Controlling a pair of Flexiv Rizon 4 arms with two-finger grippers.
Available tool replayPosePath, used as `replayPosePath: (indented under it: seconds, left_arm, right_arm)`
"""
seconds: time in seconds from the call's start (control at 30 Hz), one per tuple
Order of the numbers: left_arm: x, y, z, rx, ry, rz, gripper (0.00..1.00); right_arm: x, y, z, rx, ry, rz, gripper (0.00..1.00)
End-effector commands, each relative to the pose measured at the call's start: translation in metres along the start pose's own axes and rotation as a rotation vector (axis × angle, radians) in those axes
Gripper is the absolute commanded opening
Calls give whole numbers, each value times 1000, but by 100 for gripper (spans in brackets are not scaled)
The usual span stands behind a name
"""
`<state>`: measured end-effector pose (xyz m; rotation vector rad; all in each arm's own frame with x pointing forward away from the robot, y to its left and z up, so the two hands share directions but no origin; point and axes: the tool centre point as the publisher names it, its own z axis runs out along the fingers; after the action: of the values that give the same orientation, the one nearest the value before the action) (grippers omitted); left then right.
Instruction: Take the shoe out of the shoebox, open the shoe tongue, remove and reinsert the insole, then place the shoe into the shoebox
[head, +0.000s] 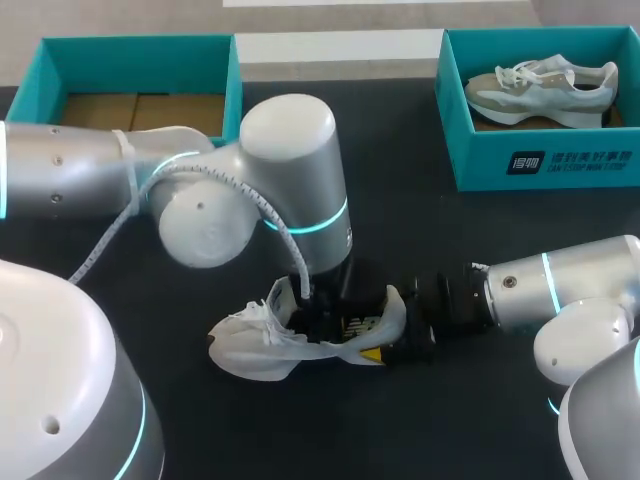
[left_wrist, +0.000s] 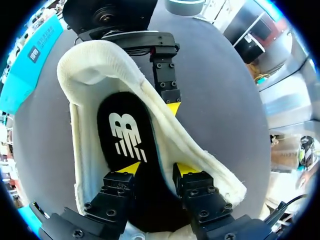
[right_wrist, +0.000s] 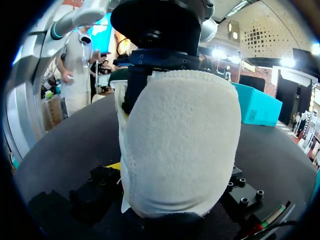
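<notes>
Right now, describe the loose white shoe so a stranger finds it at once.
On the black table, look at the near middle, under the silver left arm. The white fabric shoe lies there, its black insole showing. Unlike the grey laced sneaker in the right teal cardboard shoebox, it is outside any box.

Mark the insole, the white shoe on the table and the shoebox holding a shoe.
insole (left_wrist: 127, 137), left wrist view, its white logo.
white shoe (head: 248, 350), head view, toe end.
shoebox (head: 482, 162), head view, front wall.
</notes>
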<state>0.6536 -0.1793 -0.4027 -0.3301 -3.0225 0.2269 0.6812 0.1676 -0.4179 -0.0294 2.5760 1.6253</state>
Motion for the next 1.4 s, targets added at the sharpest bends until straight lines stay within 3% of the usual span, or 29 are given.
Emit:
replayPosePath:
  seconds: [0.03, 0.13, 0.23, 0.3, 0.4, 0.63, 0.83, 1.07, 1.4]
  left_arm:
    - [4, -2, 15, -4, -28, 3, 44]
    - [1, -3, 24, -12, -45, 7, 47]
    - [-4, -2, 33, -18, -44, 3, 45]
    - [-6, -2, 36, -20, -47, 0, 31]
    - [-8, -1, 37, -19, -48, -4, 0]
    - [-6, 5, 23, -11, -53, -19, 0]
    - [-5, 12, -2, 27, -48, -62, 0]
    - [-3, 14, -20, 49, 10, -98, 0]
    - [5, 21, -45, 156, 67, -116, 0]
  right_arm:
    - [-2, -2, 2, 3, 0, 0, 0]
    - [-2, -2, 2, 3, 0, 0, 0]
    - [-2, -2, 2, 3, 0, 0, 0]
    - [-2, -2, 2, 3, 0, 0, 0]
    - [-2, -2, 2, 3, 0, 0, 0]
    - [-2, -2, 2, 3, 0, 0, 0]
    - [-2, -2, 2, 3, 0, 0, 0]
    - [-2, -2, 2, 3, 0, 0, 0]
    - [-2, -2, 2, 3, 0, 0, 0]
